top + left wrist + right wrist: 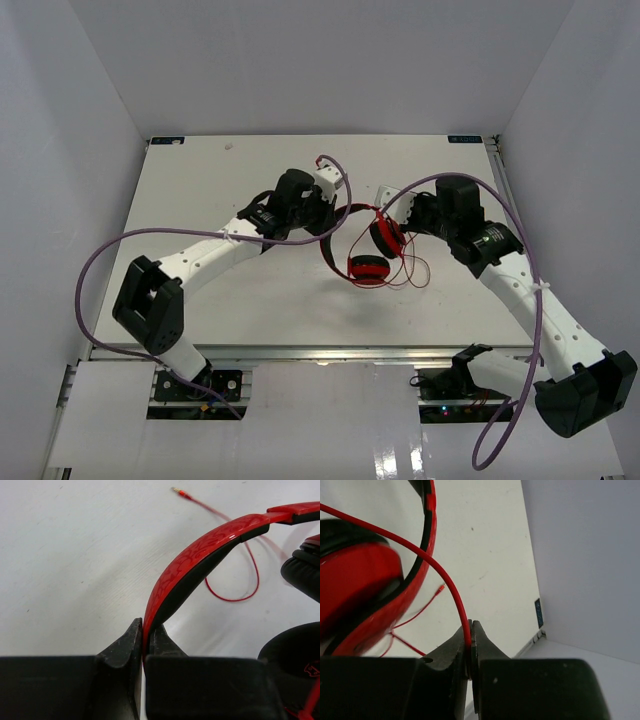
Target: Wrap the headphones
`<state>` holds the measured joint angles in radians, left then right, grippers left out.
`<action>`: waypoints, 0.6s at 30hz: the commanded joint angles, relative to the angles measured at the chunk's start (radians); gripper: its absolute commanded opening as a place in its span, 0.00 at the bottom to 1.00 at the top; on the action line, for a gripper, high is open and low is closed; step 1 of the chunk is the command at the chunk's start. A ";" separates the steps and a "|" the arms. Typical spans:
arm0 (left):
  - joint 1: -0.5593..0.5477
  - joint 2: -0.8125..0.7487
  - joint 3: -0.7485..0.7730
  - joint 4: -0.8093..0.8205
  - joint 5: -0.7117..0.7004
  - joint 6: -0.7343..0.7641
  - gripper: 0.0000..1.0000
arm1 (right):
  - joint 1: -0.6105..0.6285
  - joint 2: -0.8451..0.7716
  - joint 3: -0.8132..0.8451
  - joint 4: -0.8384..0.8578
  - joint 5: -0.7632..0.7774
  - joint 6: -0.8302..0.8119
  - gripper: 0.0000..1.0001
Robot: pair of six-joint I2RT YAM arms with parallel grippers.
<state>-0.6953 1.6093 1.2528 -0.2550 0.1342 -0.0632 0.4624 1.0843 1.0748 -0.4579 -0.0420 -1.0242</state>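
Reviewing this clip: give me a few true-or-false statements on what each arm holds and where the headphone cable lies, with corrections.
1. The left gripper has its jaws shut on the headband of the headphones. True.
2. The right gripper hangs with its jaws open, holding nothing. False: its jaws are shut on the thin red cable.
3. The cable's plug hangs free above the table. True.
4. The cable is wound in tight coils round the headband. False: the headband is bare in the left wrist view, and the cable hangs in loose loops over the table.
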 commanded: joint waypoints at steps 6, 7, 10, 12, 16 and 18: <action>-0.001 -0.174 -0.110 0.135 0.298 0.032 0.00 | -0.105 0.099 0.023 0.074 -0.262 0.199 0.08; -0.001 -0.187 -0.118 0.137 0.299 0.027 0.00 | -0.134 0.107 0.020 0.074 -0.296 0.214 0.08; -0.001 -0.221 -0.123 0.140 0.301 -0.001 0.00 | -0.215 0.117 -0.006 0.072 -0.505 0.252 0.08; -0.001 -0.236 -0.116 0.142 0.310 -0.035 0.00 | -0.266 0.124 -0.026 0.071 -0.625 0.255 0.09; 0.000 -0.254 -0.072 0.144 0.351 -0.092 0.00 | -0.275 0.166 -0.062 0.069 -0.867 0.287 0.10; 0.000 -0.255 -0.052 0.144 0.372 -0.113 0.00 | -0.275 0.196 -0.065 0.073 -0.947 0.309 0.10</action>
<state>-0.6964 1.4295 1.1258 -0.1721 0.4085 -0.0887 0.1841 1.2261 1.0285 -0.4138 -0.6859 -0.7796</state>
